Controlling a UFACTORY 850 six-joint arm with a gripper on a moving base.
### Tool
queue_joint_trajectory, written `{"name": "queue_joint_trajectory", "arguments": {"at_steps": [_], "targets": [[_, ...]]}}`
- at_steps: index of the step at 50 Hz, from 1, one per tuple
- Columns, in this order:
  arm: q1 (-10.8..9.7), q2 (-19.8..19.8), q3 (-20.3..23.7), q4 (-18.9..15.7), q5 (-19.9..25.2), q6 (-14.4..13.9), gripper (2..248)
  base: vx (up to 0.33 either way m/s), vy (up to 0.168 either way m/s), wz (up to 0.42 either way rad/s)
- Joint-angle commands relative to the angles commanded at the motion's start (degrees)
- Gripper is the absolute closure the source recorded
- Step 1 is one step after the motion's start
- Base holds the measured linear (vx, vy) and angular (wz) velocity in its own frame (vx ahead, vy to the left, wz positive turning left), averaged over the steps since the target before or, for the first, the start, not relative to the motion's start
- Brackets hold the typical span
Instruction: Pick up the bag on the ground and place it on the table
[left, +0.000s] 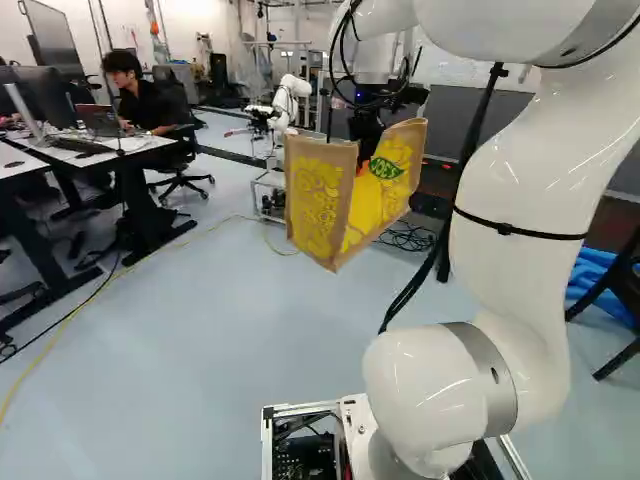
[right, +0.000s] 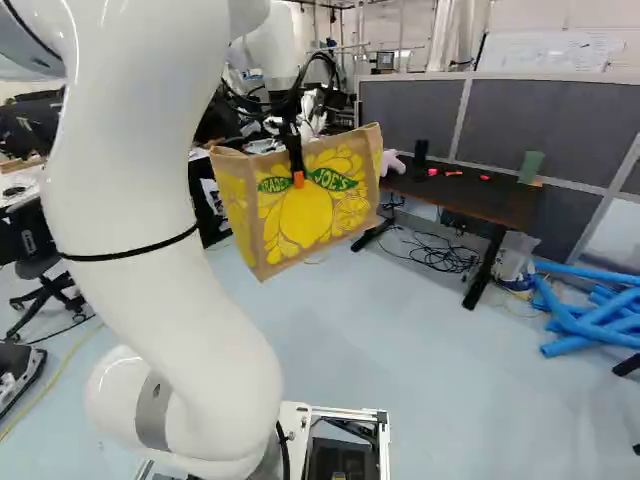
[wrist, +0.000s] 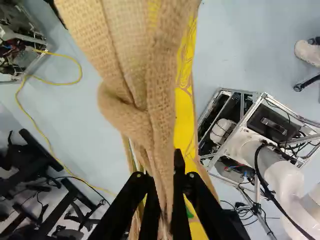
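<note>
Carrying the bag (right: 315, 215) to the table (right: 490, 203), we judged slow, high travel safest (our gripper (wrist: 161, 175) pinched its folded top).

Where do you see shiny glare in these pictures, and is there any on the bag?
Left base view: bright highlights on the glossy white arm, pale sheen on the floor; right base view: similar sheen; wrist view: the bag looks matte, without glare.
</note>
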Motion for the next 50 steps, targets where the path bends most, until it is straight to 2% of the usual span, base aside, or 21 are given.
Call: {"name": "queue_joint_trajectory", "arguments": {"at_steps": [32,50], "targets": [[0.00,0.00,0.00,0.00,0.00,0.00,228,0.180,-0.071,-0.281],[0.00,0.00,0.00,0.00,0.00,0.00,228,0.245,-0.058,-0.135]]}}
